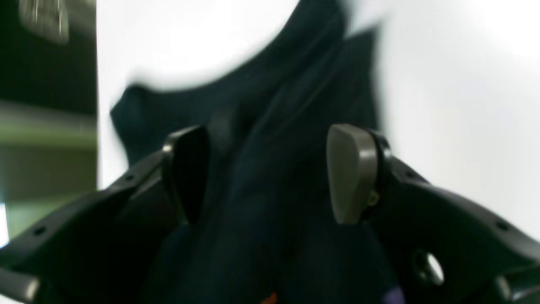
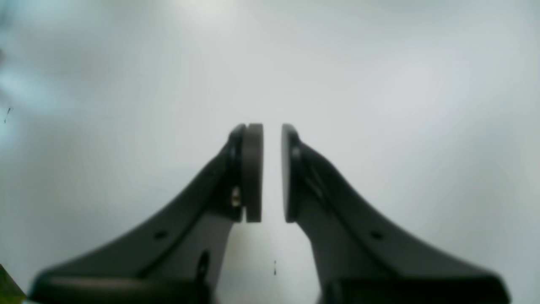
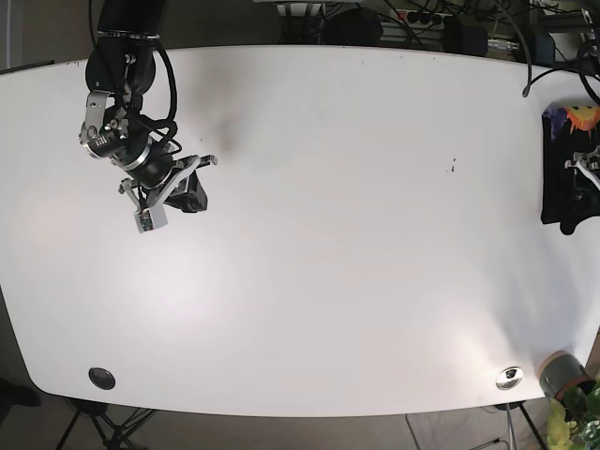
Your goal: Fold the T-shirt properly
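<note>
The T-shirt (image 3: pixel 561 183) is a dark bunched-up garment with a bit of orange and purple print, lying at the far right edge of the white table (image 3: pixel 328 234). My left gripper (image 1: pixel 268 173) is open right over it. Dark cloth (image 1: pixel 261 126) runs up between the two spread fingers, and the view is blurred. In the base view this gripper (image 3: pixel 586 169) sits on top of the shirt. My right gripper (image 2: pixel 272 173) hovers over bare table at the far left, its pads almost together with nothing between them; the base view shows this gripper (image 3: pixel 194 198) there too.
The table's right edge passes just beside the shirt. A grey cylinder (image 3: pixel 561 371) and a green plant stand at the front right corner. Two round metal caps (image 3: pixel 509 377) (image 3: pixel 101 378) sit near the front edge. Cables and equipment line the back.
</note>
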